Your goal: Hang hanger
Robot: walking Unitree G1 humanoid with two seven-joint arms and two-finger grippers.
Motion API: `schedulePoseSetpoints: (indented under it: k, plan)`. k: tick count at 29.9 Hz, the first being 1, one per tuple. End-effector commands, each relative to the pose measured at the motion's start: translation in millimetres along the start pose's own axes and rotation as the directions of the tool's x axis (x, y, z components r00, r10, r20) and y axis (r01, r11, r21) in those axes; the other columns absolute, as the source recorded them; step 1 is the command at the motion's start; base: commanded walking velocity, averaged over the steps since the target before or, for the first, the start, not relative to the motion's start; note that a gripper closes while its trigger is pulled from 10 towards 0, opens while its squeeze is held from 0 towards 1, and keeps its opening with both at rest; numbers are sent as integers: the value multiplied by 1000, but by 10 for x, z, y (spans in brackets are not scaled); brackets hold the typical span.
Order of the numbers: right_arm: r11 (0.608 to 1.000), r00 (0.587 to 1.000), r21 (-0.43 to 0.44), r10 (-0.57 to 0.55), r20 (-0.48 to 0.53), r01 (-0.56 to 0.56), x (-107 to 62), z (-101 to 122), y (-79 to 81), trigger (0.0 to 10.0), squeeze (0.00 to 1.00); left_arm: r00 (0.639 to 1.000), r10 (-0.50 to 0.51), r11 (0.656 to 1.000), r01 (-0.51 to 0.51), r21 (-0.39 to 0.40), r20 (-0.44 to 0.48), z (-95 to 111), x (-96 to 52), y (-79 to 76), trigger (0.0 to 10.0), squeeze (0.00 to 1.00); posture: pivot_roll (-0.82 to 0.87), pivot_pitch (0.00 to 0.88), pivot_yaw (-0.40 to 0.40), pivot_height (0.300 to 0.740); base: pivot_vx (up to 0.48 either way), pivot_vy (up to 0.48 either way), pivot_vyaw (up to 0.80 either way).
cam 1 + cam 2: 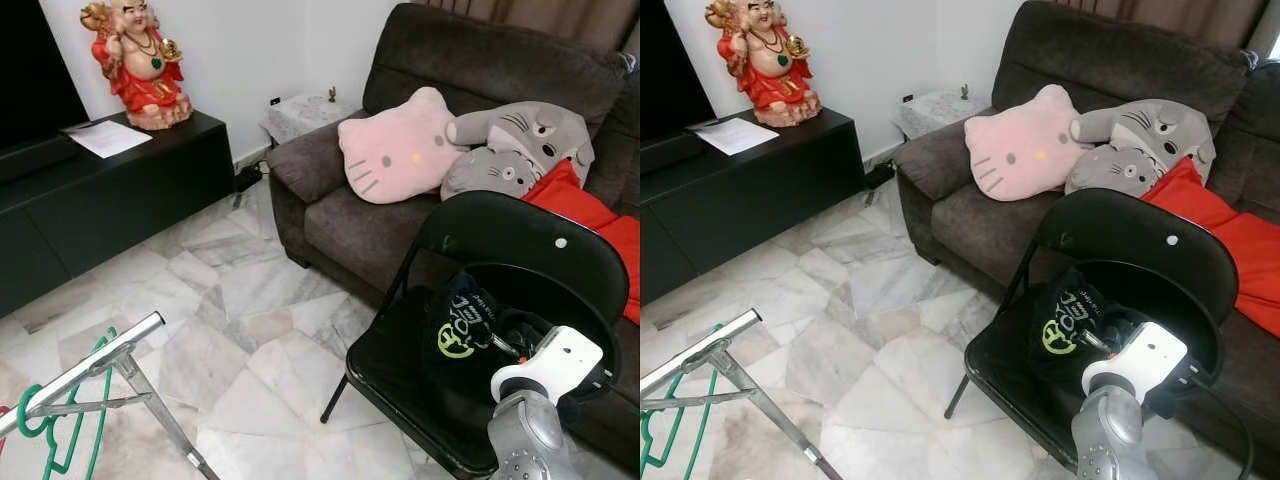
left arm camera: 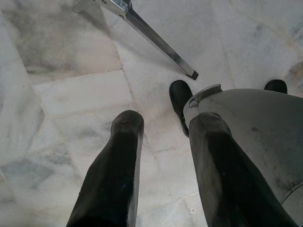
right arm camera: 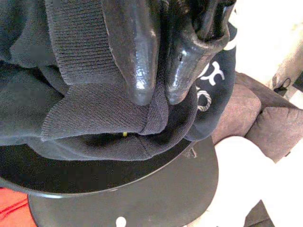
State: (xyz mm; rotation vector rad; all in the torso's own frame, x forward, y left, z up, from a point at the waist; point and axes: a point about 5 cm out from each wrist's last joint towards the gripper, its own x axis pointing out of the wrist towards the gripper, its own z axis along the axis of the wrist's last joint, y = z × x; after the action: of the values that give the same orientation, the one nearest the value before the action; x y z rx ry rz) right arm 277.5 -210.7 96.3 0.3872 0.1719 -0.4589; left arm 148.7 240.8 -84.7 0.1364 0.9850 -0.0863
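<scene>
The right arm [image 1: 535,420], silver with a white wrist housing, rises at the near edge of the left eye view and reaches into a black tub on the seat of a black folding chair [image 1: 530,250], where a dark garment [image 1: 465,325] with a yellow-green print lies bunched. Behind the chair stands a dark brown sofa [image 1: 450,60] carrying a pink cat-face cushion [image 1: 395,150], a grey plush toy [image 1: 520,135] and a red cloth [image 1: 590,215]. At the lower left a green hanger [image 1: 70,420] hangs on the silver rail of a drying rack [image 1: 95,370] above the marble floor [image 1: 230,290]. A red-robed laughing Buddha figure [image 1: 135,60] and a sheet of paper [image 1: 105,137] sit on a low black cabinet [image 1: 120,180].

The right eye view gives the same scene, with the rack nearer the left edge.

In the left wrist view the left gripper [image 2: 163,137] hangs over the marble with its fingers spread apart and nothing between them, near a rack leg [image 2: 156,42] and the robot's own grey foot [image 2: 255,123].

In the right wrist view the right gripper [image 3: 156,94] has its two fingertips pressed together, pinching a ribbed hem of the dark garment above the chair seat.
</scene>
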Motion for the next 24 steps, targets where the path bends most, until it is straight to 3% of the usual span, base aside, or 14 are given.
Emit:
schedulePoseSetpoints:
  k: [1, 2, 4, 7, 8, 12, 17, 21, 22, 24]
  plan:
    - [999, 996, -35, 2, 84, 1, 0, 157, -10, 0, 0, 999, -7, 1000, 7, 5, -33, -69, -12, -9, 10000, 0, -39, 33, -2, 740, 0, 0, 0]
    - [999, 996, -35, 2, 84, 1, 0, 157, -10, 0, 0, 999, -7, 1000, 7, 5, -33, -69, -12, -9, 10000, 0, -39, 33, -2, 740, 0, 0, 0]
    - [1000, 980, 4, -3, 199, 2, -4, 371, -6, 118, 0, 999, -7, 1000, 8, 6, -33, -71, -12, -9, 10000, 0, -43, 28, -1, 740, 0, 0, 0]
    - [999, 973, 34, -27, 229, 19, -6, 438, -29, 0, 0, 999, -9, 1000, 9, 7, -35, -75, -14, -10, 10000, 0, -42, 25, -2, 740, 0, 0, 0]
    - [996, 970, 82, -47, 239, 28, -7, 463, -52, 0, 0, 999, -10, 1000, 10, 8, -35, -74, -14, -10, 10000, 0, -41, 25, -2, 740, 0, 0, 0]
    - [983, 973, 178, -82, 214, 44, -16, 438, -85, 0, 0, 999, -12, 1000, 12, 7, -33, -73, -13, -11, 10000, 0, -43, 27, -2, 740, 0, 0, 0]
    - [982, 975, 182, -85, 206, 48, -65, 392, -75, 0, 0, 999, -15, 1000, 15, 7, -33, -70, -13, -9, 10000, 0, -43, 34, -2, 740, 0, 0, 0]
    - [930, 975, 346, -176, 132, 121, -77, 305, -163, 0, 0, 999, -16, 1000, 17, 8, -34, -69, -13, -11, 10000, 0, -44, 35, -2, 740, 0, 0, 0]
    - [894, 971, 411, -227, 72, 179, -54, 238, -236, 0, 0, 999, -17, 1000, 17, 7, -35, -70, -12, -12, 10000, 0, -45, 36, -3, 740, 0, 0, 0]
    - [873, 967, 442, -251, 43, 207, -42, 206, -276, 0, 0, 999, -17, 1000, 17, 8, -35, -69, -12, -12, 10000, 0, -42, 36, -4, 740, 0, 0, 0]
